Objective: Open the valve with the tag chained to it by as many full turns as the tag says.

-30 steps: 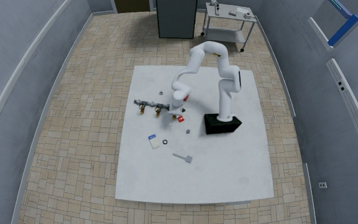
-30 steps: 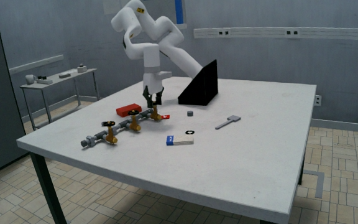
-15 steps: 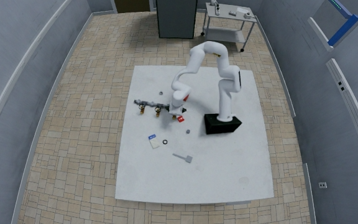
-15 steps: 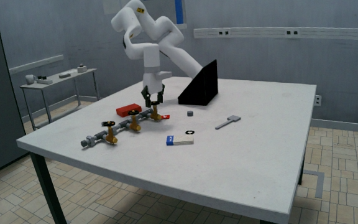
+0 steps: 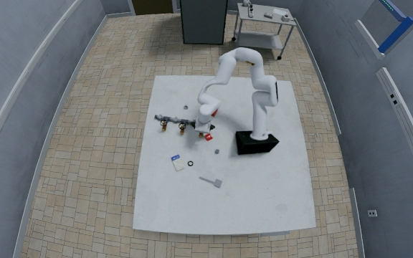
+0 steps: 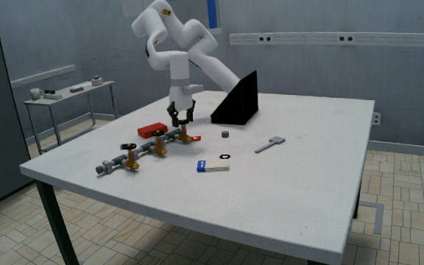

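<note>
A grey pipe (image 6: 138, 151) lies on the white table with three brass valves, each with a black handwheel. The left valve (image 6: 129, 154) and middle valve (image 6: 157, 141) stand free. The right valve (image 6: 183, 132) has a small red tag (image 6: 196, 138) beside it on the table; the tag also shows in the overhead view (image 5: 209, 137). My gripper (image 6: 182, 117) points straight down, open, with its fingers on either side of the right valve's handwheel, just around it. In the overhead view the gripper (image 5: 203, 127) hides that valve.
A red block (image 6: 152, 129) lies behind the pipe. A blue and white box (image 6: 213, 165), a black ring (image 6: 225, 156), a small grey cylinder (image 6: 225, 134) and a grey scraper (image 6: 269, 143) lie toward the table's middle. The arm's black base (image 6: 238, 99) stands at the back.
</note>
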Action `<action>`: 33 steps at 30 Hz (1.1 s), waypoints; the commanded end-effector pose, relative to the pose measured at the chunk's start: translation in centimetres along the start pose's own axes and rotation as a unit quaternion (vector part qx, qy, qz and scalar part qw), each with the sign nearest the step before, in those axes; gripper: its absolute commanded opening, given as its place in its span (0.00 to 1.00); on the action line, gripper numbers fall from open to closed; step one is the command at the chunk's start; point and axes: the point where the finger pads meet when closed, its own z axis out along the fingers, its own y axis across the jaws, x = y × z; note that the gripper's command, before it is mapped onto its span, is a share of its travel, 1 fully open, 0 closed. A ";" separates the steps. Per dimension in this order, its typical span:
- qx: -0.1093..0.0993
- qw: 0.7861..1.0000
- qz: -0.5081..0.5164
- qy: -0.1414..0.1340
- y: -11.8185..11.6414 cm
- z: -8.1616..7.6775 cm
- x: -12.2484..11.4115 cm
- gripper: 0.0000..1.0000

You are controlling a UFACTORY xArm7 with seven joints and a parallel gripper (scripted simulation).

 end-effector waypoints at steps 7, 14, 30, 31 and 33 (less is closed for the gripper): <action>-0.002 0.996 0.093 0.002 0.1 -0.2 0.2 1.00; -0.002 0.962 0.273 0.002 0.1 -0.2 0.2 1.00; 0.009 0.752 0.660 0.002 0.1 -0.2 0.2 1.00; 0.010 0.731 0.682 0.002 0.1 -0.2 0.2 1.00; 0.010 0.731 0.682 0.002 0.1 -0.2 0.2 1.00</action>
